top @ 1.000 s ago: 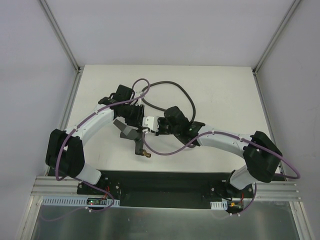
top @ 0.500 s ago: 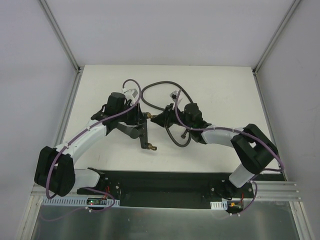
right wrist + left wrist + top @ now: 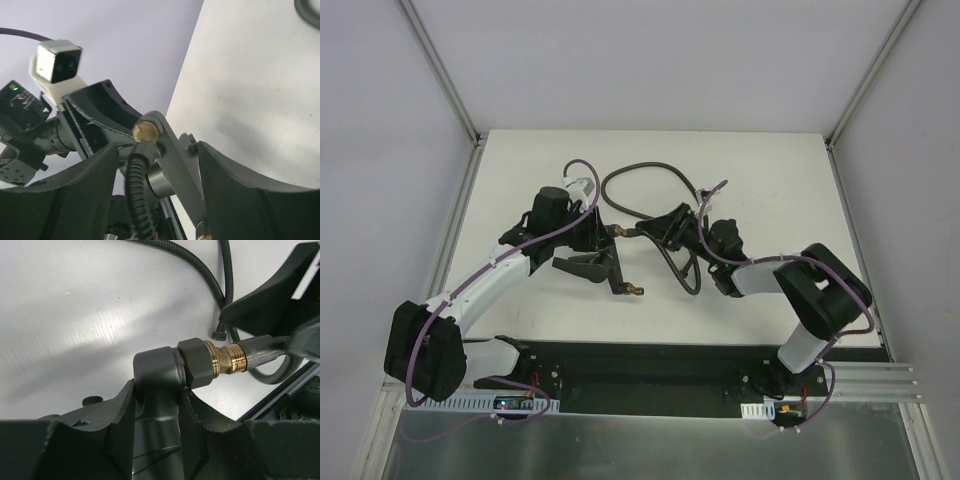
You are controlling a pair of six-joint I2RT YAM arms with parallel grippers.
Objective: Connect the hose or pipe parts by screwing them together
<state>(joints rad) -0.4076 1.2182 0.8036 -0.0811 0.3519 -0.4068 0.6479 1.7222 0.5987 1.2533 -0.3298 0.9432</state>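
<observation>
Left wrist view: left gripper (image 3: 156,402) is clamped on the stem of the fitting (image 3: 159,371). The hose (image 3: 261,349) end meets the fitting's brass thread. Right wrist view: right gripper (image 3: 156,150) stands spread, one finger on either side of the hose, just beside the fitting. The remaining hose lies looped beyond the fitting.

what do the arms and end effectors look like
The left arm and right arm have white tubular links between bulky black joint housings, with purple cables running along them. The left end effector and right end effector each have two broad matte black fingers. A white camera sits at the left wrist.
</observation>
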